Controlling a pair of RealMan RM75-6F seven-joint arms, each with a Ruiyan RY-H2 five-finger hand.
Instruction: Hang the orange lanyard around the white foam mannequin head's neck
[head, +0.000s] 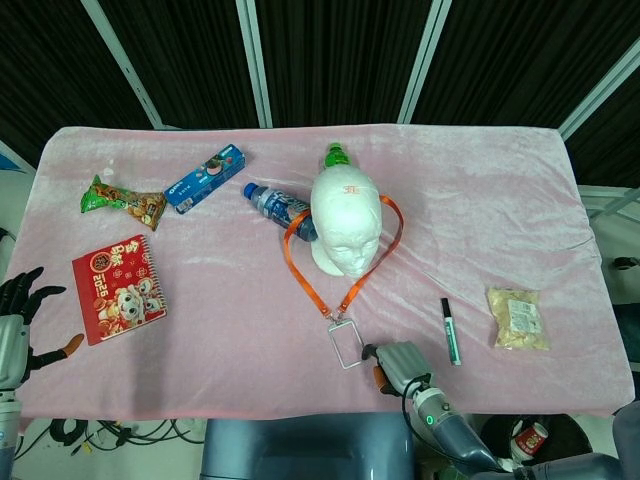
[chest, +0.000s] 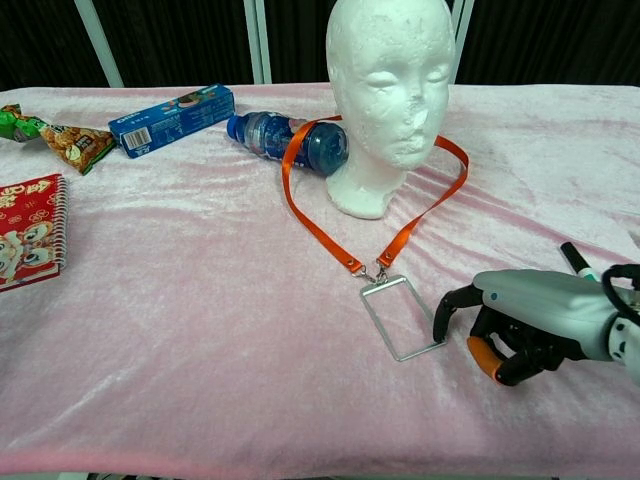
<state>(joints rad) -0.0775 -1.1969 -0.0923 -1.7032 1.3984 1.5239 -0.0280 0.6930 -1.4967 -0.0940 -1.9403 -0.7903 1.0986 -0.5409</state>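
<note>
The orange lanyard (chest: 330, 220) loops around the base of the white foam mannequin head (chest: 388, 95) mid-table, its clear badge holder (chest: 403, 318) lying toward the front edge; the right hand (chest: 520, 320) hooks the holder's corner with one fingertip (chest: 445, 310), while the left hand (head: 15, 310) hovers released at the table's left edge

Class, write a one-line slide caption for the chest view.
Orange lanyard looped round the foam head, its badge holder beside the right hand.

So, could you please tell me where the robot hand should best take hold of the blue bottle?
Grip the blue bottle around its mid-body from above. It lies on its side, the mannequin head blocks its base, and the orange lanyard drapes over that end.
</note>
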